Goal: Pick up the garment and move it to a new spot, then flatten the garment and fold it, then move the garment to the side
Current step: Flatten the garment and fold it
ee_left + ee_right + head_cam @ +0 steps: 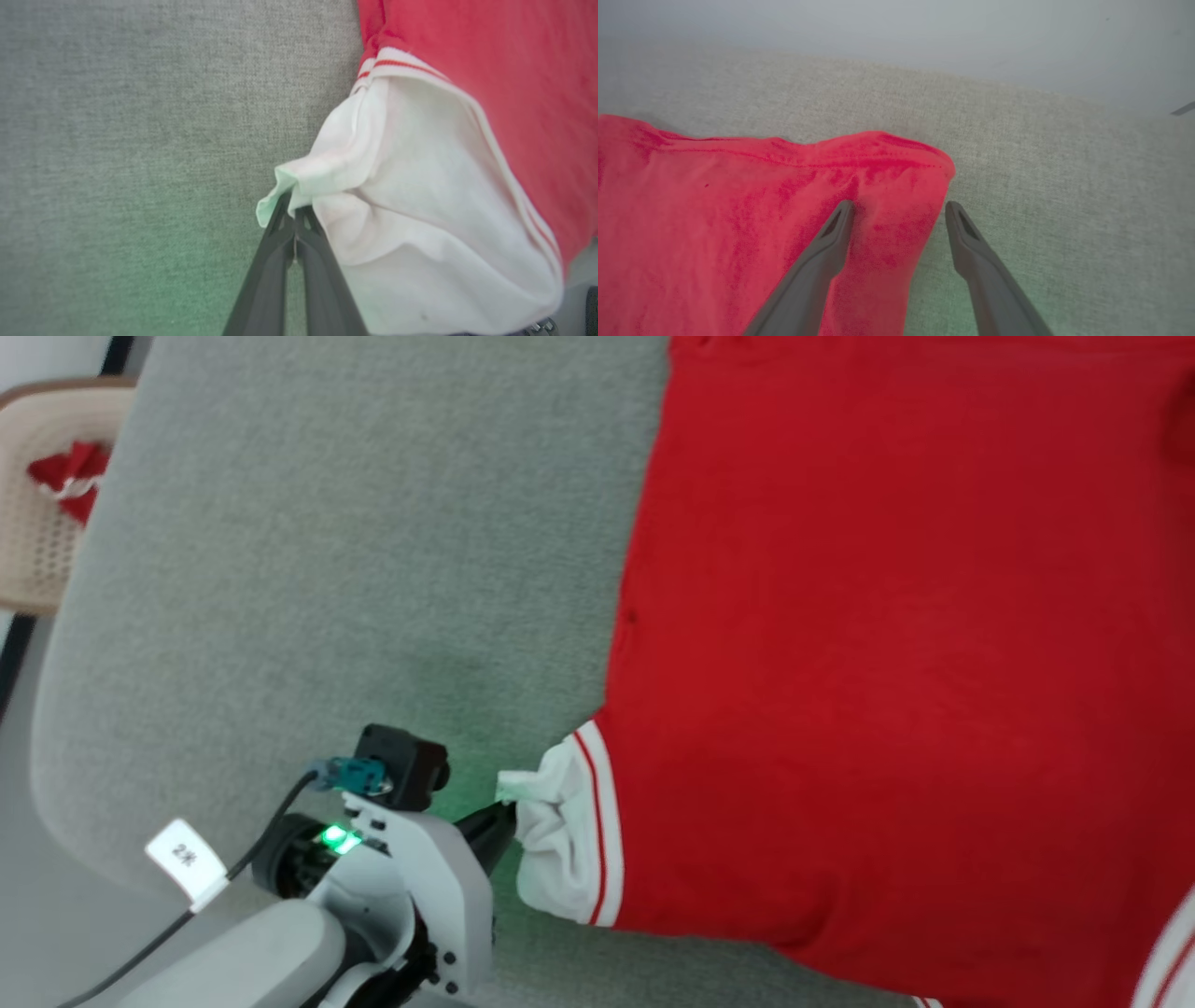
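Grey woven fabric is covering the broad padded surface (327, 569) that is filling the left half of the head view, and the garment (887, 663) is lying spread on it to the right, its red body running off the top and right edges. One white sleeve (560, 840) is bunching at the garment's lower left corner, with red-and-white striped trim (602, 821) running along its seam. The left gripper (499, 821) is reaching in from the lower left, and its dark fingers are pinching together on the sleeve's outer edge. In the left wrist view the two fingers are pressing tight against each other, the left gripper (294, 210) clamping a small folded lip of the white sleeve (420, 210), which is lifting slightly off the grey surface (140, 163) there. A green light (338, 840) is glowing on the left wrist and is tinting the fabric nearby. In the right wrist view the right gripper (900, 210) is standing with its fingers wide apart over a red corner of the garment (738, 210); one finger is lying over the red cloth, the other over the grey surface (1064, 186) just beside the cloth's edge, and whether either is touching I cannot tell. At the head view's upper left a beige perforated plastic item (37, 523) is holding a red cloth (70, 476).
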Robot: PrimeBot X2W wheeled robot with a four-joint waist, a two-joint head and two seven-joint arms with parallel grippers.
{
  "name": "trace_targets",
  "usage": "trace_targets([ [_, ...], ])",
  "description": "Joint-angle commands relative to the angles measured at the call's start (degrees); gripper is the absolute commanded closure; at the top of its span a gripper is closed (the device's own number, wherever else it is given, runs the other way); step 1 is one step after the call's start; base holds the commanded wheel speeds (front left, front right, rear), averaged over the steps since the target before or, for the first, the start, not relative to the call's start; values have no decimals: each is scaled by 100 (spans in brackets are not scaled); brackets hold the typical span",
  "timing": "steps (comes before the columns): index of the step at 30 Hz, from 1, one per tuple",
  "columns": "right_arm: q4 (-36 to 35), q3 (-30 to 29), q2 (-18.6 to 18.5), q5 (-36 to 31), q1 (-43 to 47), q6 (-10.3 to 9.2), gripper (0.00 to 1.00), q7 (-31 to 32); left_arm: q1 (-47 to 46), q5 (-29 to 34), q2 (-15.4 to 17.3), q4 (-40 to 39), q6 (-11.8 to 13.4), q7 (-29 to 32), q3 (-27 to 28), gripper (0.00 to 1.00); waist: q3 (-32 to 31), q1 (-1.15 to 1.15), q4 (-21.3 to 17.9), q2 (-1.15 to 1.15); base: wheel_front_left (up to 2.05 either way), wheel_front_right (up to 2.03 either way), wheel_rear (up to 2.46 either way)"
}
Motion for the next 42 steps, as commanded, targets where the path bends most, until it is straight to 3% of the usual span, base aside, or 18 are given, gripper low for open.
trace_targets([
  [1,110,-6,-2,-55,-116,-9,0,34,-12,34,-49,76,-32,9,-58,100,209,0,241,0,0,0,0],
  [9,1551,-263,-39,-492,-812,-9,0,596,-170,41,-327,416,-254,-32,-149,100,372,0,505,0,0,0,0],
  [11,1823,-213,4,-634,-846,-9,100,803,-165,19,-354,498,-281,-41,-151,100,375,0,509,0,0,0,0],
  [19,1955,-57,-42,-944,-1040,-10,100,591,-84,-36,-262,696,-279,-132,-67,100,189,0,288,0,0,0,0],
  [25,1419,609,-73,-410,-708,-10,100,710,15,-120,-14,676,-200,-195,89,100,-94,0,-119,0,0,0,0],
  [34,-472,1197,-587,1091,503,-10,100,1036,121,-219,360,483,-91,-191,272,100,-482,0,-724,0,0,0,0],
  [42,-2366,742,-1051,1894,2343,-10,100,1470,247,-295,646,324,-19,-164,353,100,-753,0,-1121,0,0,0,0],
])
